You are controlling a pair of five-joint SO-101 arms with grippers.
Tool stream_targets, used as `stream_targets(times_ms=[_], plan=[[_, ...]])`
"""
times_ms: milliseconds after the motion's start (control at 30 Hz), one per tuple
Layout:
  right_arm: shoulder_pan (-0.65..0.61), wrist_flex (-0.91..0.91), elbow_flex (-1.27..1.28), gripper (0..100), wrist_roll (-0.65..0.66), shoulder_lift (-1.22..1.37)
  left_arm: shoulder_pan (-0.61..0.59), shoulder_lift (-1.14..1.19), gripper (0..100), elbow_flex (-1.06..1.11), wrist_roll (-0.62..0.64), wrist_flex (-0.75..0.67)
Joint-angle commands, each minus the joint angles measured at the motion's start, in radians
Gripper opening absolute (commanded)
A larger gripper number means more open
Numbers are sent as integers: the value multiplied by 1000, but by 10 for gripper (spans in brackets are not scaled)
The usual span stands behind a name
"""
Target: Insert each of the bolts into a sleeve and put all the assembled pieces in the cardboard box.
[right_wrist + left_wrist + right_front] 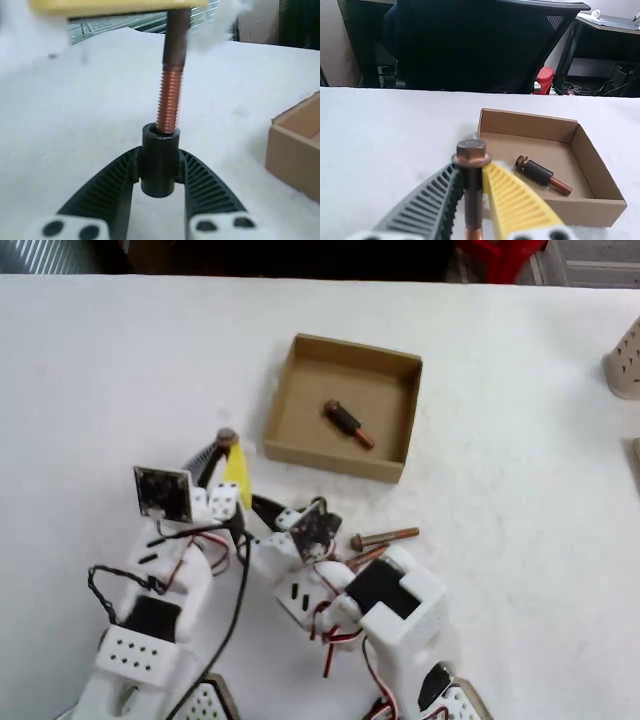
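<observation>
Closest to the lens is your right gripper [159, 167], its two black fingers clenched around the sleeve [159, 147] and holding it upright, mouth up. The bolt [170, 90] enters that mouth from above. Its threaded end sits just inside the sleeve, while the rest of the thread and the smooth shank stand clear above it. Your left gripper [472, 175] grasps that bolt by the shank just under the flanged hex head, one dark finger and one yellow finger pressed on either side, so the bolt hangs head up and close to vertical.

In the high view, read the table [520, 440] as a dial. Your two grippers meet at about 8 o'clock from its middle, the left one at roughly 10 o'clock of the right one, and both arms run back toward 6 o'clock. The box [330, 462] lies at about 1 o'clock of the grippers, near them but not touching, open side up. Inside it you have one assembled piece [348, 424] — a bolt through a black sleeve, lying flat and slanted on the box floor, apart from the walls. Two loose bolts [385, 537] lie on the table at about 3 o'clock of the right gripper, just beside that arm's wrist and close together; the arm partly hides the nearer one. A pale perforated object [625, 360] sits at the table's 3 o'clock edge, well apart from the rest.
</observation>
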Motion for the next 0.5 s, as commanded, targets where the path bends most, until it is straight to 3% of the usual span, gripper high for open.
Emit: stream_targets(times_ms=[0,467], plan=[[-1,-2,-23,15,-5,-13,2,-22,20,-72,-6,6],[-1,-2,-23,15,-5,-13,-24,-21,20,-97,-11,5]])
